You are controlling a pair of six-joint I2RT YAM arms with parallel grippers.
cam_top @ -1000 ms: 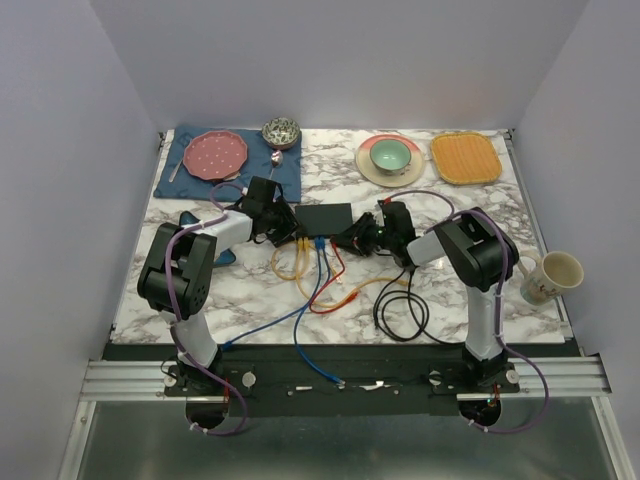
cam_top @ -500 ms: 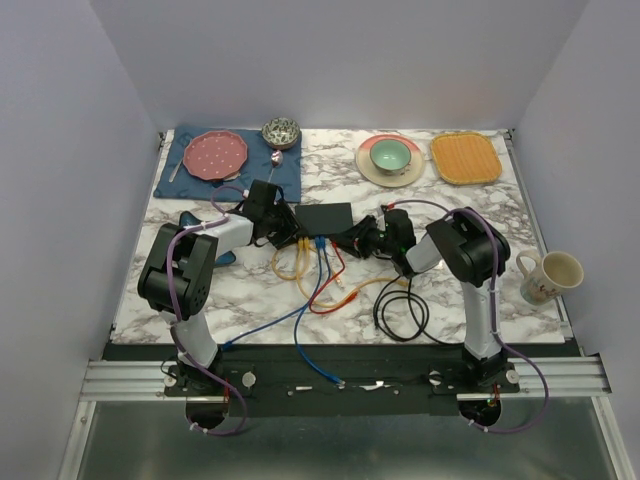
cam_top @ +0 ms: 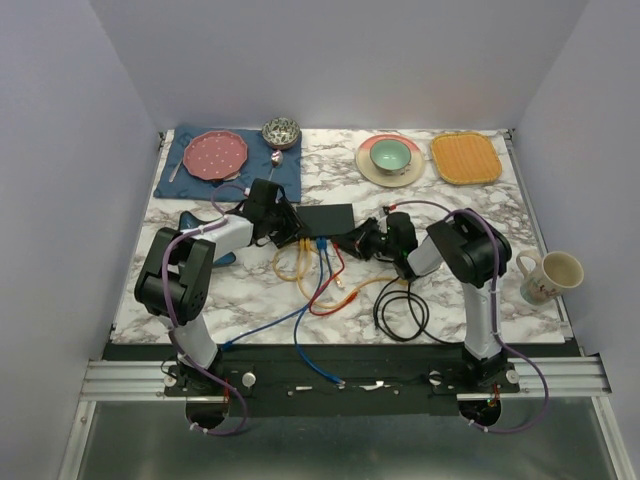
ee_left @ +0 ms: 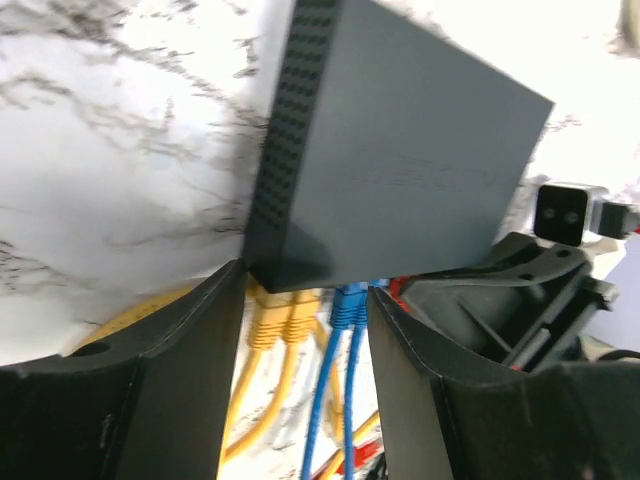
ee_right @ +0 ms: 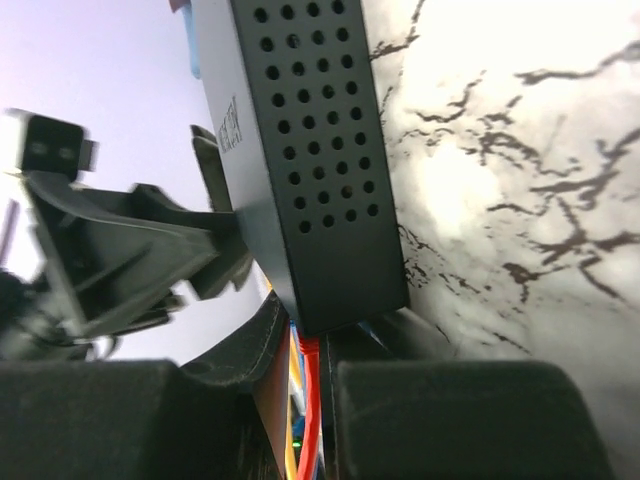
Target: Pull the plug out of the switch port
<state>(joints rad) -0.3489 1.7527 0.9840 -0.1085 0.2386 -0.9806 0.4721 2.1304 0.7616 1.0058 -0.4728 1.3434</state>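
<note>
Grasp stage, as I judge it: the switch [cam_top: 325, 216] lies midway on the counter [cam_top: 250, 290], my left gripper [ee_left: 305, 290] with jaws released astride its socket corner, my right gripper [cam_top: 363, 239] flanking the red plug [ee_right: 307, 372], grip not discernible; next needs a firm pinch, then a straight outward pull.

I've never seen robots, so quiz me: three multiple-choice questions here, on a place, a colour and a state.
1. The mug stands: A) at the table's right edge B) at its left edge C) dead centre
2. The woven mat is: A) green B) orange C) black
3. The left end effector is: A) shut tight B) out of sight C) open astride the switch's corner
1A, beside the right rim; 2B, plainly orange; 3C, fingers apart either side of the corner.
</note>
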